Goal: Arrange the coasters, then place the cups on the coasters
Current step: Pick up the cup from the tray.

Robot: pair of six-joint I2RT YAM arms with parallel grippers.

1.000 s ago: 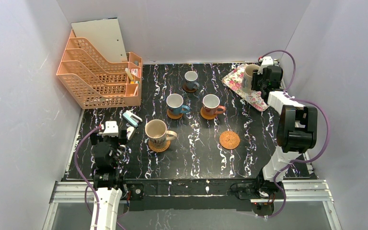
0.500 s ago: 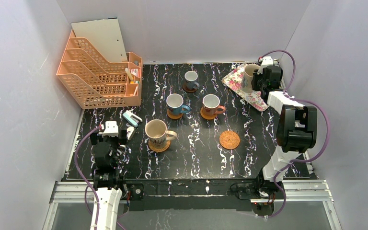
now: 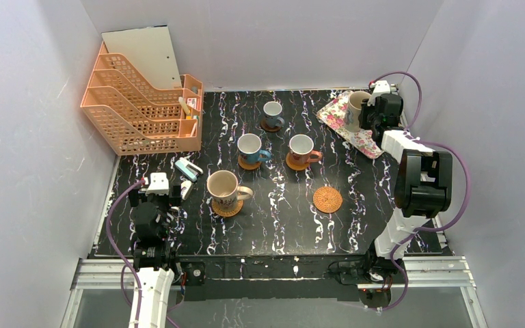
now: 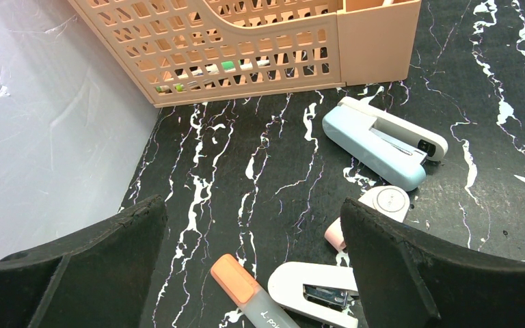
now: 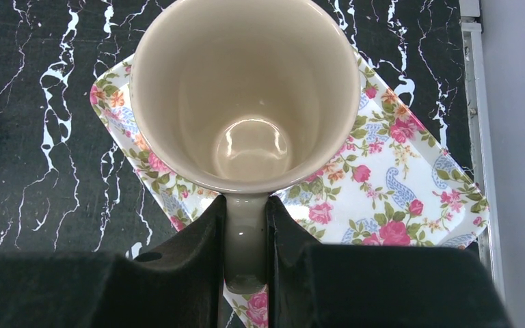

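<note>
Your right hand is clamped on the handle of a large beige mug, one finger on each side. Only the right wrist view shows that grip; from above, the hand's own body hides it. The mug is upright over the floral tray at the far right of the tabletop, and neither view tells you whether its base touches the tray. The top view gives you the rest. The second beige mug sits on a wicker coaster near, left of centre. Further back, a blue mug and the brownish-orange mug each sit on a brown coaster, side by side. A smaller blue mug sits on the dark coaster at the far middle. The spare wicker coaster lies bare, near, right of centre. Your left hand hangs at the near left, fingers wide apart and holding nothing. Its wrist view alone shows clearly a pale blue stapler, an orange highlighter and the foot of the peach file rack.
</note>
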